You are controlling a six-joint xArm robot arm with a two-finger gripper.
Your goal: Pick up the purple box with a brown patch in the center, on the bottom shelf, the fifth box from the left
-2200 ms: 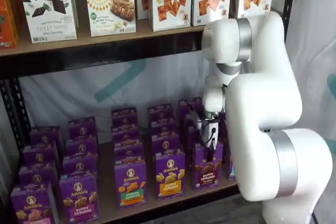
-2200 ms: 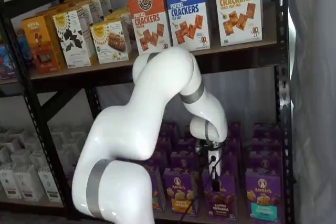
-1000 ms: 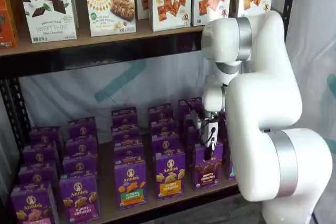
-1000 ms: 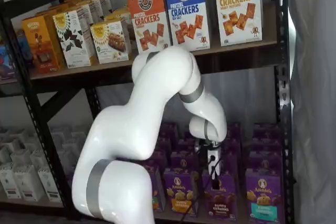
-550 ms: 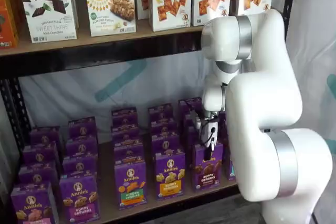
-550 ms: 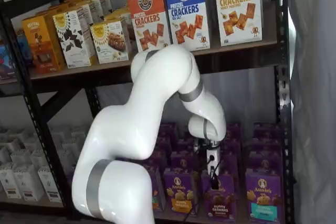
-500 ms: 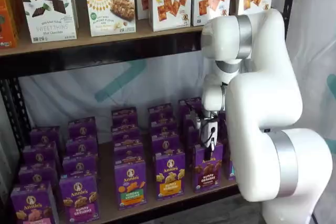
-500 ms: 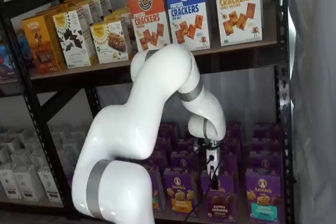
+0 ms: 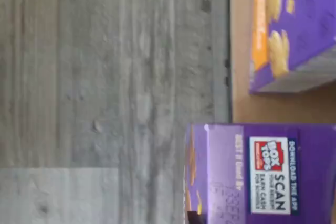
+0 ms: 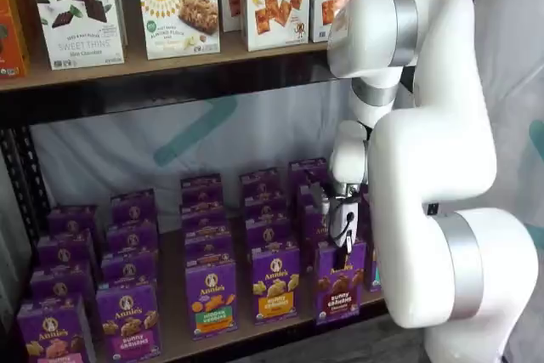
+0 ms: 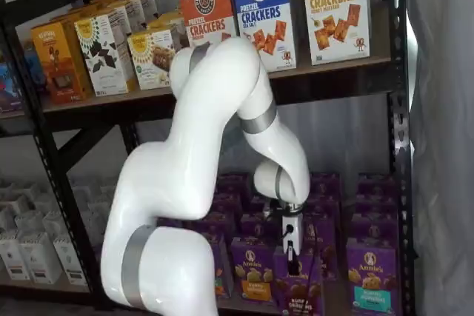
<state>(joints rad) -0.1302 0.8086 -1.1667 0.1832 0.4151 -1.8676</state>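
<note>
The purple box with a brown patch (image 10: 338, 283) stands in the front row of the bottom shelf, near the right end. It shows in both shelf views (image 11: 296, 291). My gripper (image 10: 343, 244) comes down onto its top edge, fingers closed on the box, and also shows in a shelf view (image 11: 291, 260). The box sits forward of its row, at the shelf's front edge. In the wrist view its purple top with a Box Tops label (image 9: 262, 176) fills one corner, overhanging the shelf board (image 9: 262, 109).
Neighbouring purple boxes stand close: an orange-banded one (image 10: 274, 283) to the left and a teal-banded one (image 11: 369, 284) to the right. More rows stand behind. Cracker boxes (image 10: 276, 2) fill the upper shelf. A black upright (image 11: 396, 146) bounds the right side. Grey floor (image 9: 105, 77) lies below.
The arm has swung back from the shelf and the gripper has drawn the brown-patch box forward, out of line with its row.
</note>
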